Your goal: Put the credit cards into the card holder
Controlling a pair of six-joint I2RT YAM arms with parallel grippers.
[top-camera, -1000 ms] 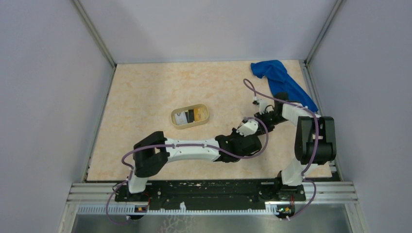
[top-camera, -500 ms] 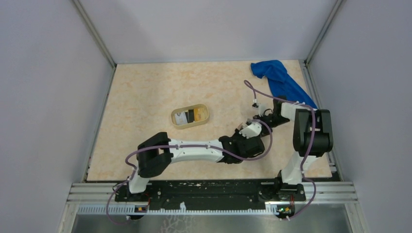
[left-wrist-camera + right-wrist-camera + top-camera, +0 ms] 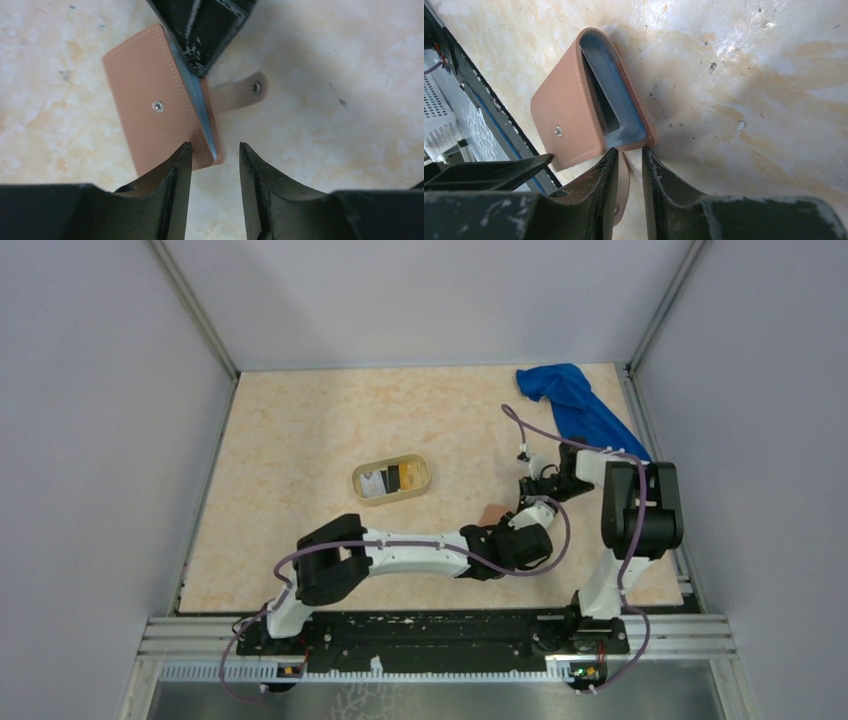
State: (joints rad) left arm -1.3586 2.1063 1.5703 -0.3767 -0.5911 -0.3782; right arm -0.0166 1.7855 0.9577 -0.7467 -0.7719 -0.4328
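Observation:
The card holder (image 3: 155, 107) is a tan wallet lying on the table, its top flap ajar over a grey-blue inside (image 3: 616, 107). Only a corner of it shows in the top view (image 3: 492, 512). My left gripper (image 3: 215, 149) is open and empty, its tips just short of the wallet's near corner; in the top view the left gripper (image 3: 510, 528) is by the wallet. My right gripper (image 3: 628, 151) is at the wallet's opposite edge, jaws narrowly apart with the snap strap (image 3: 240, 92) loose between them. The credit cards (image 3: 392, 479) lie in the pale yellow tray (image 3: 425, 486).
A blue cloth (image 3: 580, 410) lies at the back right corner. The tray sits mid-table, left of both grippers. The two arms crowd together at the right front, near the black base rail (image 3: 430, 630).
My left arm has reached further right and forward toward the wallet. The right gripper has drawn back a little. A corner of the wallet now shows beside the grippers.

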